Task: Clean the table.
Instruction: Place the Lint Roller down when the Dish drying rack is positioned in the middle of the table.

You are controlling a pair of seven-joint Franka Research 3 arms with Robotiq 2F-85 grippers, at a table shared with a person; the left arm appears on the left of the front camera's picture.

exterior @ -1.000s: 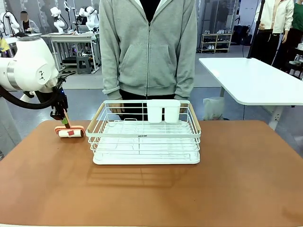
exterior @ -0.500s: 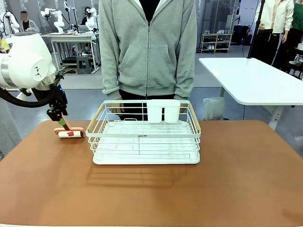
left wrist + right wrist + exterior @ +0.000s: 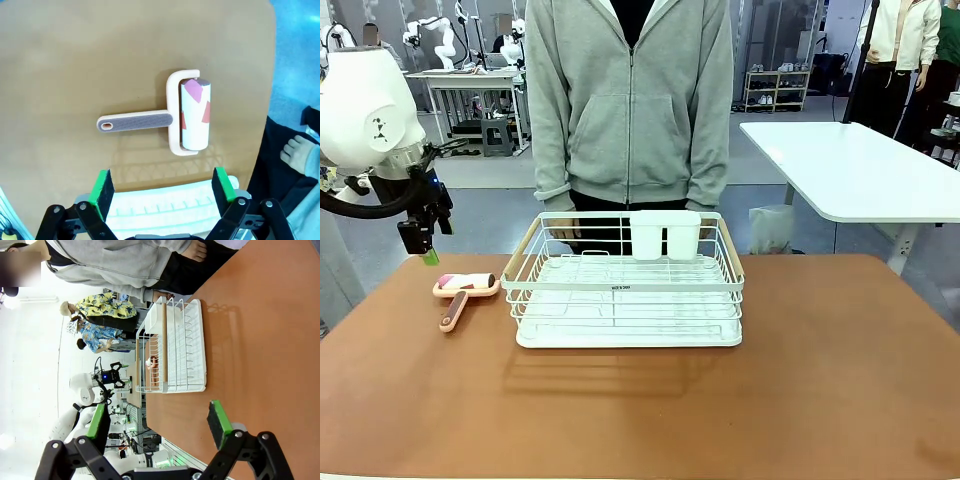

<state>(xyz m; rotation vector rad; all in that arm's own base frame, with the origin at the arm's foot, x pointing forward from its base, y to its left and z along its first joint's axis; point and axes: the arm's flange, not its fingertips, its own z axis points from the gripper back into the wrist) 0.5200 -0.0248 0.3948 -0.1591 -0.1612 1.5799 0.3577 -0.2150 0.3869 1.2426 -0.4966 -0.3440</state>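
Now my left pincer (image 3: 425,243) hangs in the air with its jaws spread wide and nothing between them, above the table (image 3: 640,400). Straight below it in my left wrist view, the lint roller (image 3: 172,117) lies flat on the reddish-brown top, free of my green pads (image 3: 102,187), which stand well apart to either side of the picture's lower edge. Its grey ribbed handle (image 3: 135,122) points away from the white-and-pink roll (image 3: 195,115), which sits in a peach frame. From the front, that roller rests a little below and beyond my fingertips, toward the white wire rack (image 3: 625,285), its roll end just beside the rack's near corner and its handle angled back toward my side of the table.

Over on the other side, my right pincer (image 3: 157,422) is also spread open and holds nothing; it hovers above a bare stretch of the same table, and the rack lies well ahead of its fingers. A person in a grey hoodie (image 3: 630,100) stands at the far edge, behind the rack, with a hand (image 3: 300,155) hanging near the table's end in my left wrist view. Off beyond my right pincer stands a white-topped table (image 3: 860,170).
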